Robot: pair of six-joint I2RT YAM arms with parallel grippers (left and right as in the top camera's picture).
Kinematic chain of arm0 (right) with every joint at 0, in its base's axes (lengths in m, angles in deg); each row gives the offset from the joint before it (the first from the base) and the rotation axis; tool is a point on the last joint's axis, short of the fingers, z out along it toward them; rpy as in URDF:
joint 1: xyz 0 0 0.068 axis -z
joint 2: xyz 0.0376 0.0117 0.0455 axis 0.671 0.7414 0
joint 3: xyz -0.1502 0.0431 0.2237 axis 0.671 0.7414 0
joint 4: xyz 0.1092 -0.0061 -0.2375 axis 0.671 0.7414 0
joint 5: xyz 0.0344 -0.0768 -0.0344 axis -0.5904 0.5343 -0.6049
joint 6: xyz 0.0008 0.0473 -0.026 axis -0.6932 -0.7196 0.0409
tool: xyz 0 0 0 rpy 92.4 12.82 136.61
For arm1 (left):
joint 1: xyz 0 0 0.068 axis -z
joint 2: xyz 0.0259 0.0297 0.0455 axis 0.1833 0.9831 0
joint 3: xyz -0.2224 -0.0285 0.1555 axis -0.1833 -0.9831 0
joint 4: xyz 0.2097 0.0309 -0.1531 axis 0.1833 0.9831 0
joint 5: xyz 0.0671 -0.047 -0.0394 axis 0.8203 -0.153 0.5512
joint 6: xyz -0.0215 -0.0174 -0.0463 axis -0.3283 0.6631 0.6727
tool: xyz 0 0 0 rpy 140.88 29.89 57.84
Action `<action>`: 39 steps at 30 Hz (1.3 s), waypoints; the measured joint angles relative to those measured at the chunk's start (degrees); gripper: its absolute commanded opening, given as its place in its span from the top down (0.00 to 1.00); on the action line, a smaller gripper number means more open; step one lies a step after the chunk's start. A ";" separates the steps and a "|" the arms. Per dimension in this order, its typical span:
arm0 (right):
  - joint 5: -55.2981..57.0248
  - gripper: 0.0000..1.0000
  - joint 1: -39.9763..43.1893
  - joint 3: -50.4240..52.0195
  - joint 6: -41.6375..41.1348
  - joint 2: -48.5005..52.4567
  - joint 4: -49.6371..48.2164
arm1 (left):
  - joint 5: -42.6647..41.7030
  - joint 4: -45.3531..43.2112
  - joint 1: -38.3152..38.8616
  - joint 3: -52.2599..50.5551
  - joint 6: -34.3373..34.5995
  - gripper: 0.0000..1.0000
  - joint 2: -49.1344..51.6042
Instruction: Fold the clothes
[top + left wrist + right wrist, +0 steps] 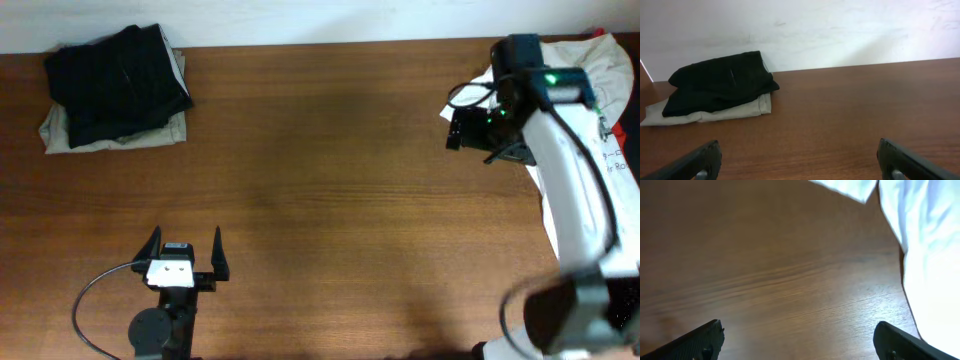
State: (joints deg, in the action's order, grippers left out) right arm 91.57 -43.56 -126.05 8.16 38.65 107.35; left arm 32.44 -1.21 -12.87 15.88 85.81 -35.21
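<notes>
**Item 1: black shorts [118,68].** Folded into a compact block at the far-left corner of the table [330,170]. It sits on top of item 2. I judge it finished.

**Item 2: beige-khaki shorts [110,138].** Folded flat under the black pair, with its edges showing along the front and left of the stack. I judge it finished too.

**Item 3: white printed T-shirt [615,70].** Lies loose and rumpled at the far-right edge of the table, not folded. The right arm covers much of it from above, so I can't tell how the rest of it lies. This looks to be one of the pieces left to do.

**Item 4: right gripper [797,330].** Jaws spread wide and holding nothing. It is over bare wood just beside the shirt's left edge, and its wrist view shows white cloth along the right side and top. It is not touching the cloth as far as I can see.

**Item 5: left gripper [185,240].** Jaws wide apart and empty. It is at the near edge of the table, pointed toward the stack but well apart from it.

**Tally.** Two garments are folded and stacked. The shirt and the red and black cloths under it remain to be taken hold of, spread out and folded, and perhaps added to the pile.
</notes>
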 measured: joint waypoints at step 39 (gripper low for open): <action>-7.39 0.01 -3.48 99.30 14.08 -95.76 -72.15 | -0.26 -0.13 0.00 -0.02 -0.02 0.01 -0.24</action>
State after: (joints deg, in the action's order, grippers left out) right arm 84.18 -47.03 -26.75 22.23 -57.11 35.20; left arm 32.18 -1.34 -12.87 15.86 85.79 -35.45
